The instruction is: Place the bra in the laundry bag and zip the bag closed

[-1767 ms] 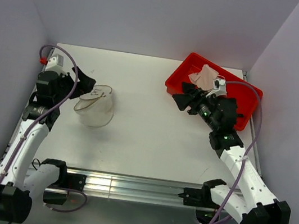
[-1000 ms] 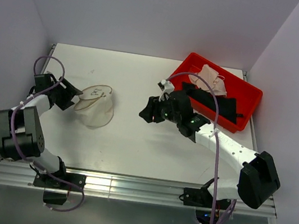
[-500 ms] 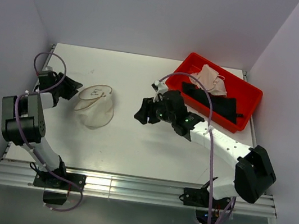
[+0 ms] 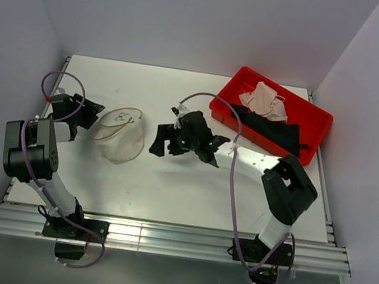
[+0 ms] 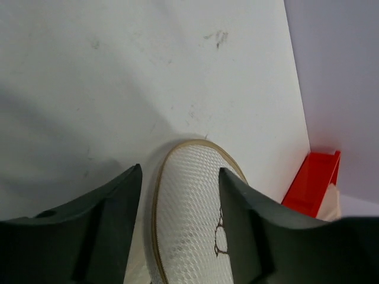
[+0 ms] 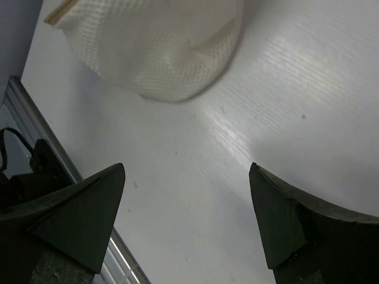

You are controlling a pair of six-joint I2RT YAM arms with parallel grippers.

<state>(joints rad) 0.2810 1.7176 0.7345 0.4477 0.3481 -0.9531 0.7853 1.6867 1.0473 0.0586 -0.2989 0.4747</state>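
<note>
The laundry bag, a whitish mesh dome with a tan zipper rim, sits on the table at the left. My left gripper is at its left edge. In the left wrist view the gripper points at the laundry bag, with a gap showing beside one finger. My right gripper hovers just right of the bag, jaws wide, with nothing between them. The laundry bag lies ahead of it. The pale pink bra lies in the red tray at the back right.
A black garment also lies in the red tray. Purple walls close in the table on the left, back and right. A metal rail runs along the near edge, and it shows at the lower left of the right wrist view.
My right arm has swung left from the tray to beside the bag, and its jaws have spread wider. The left gripper's jaws have narrowed just short of the bag's edge.
</note>
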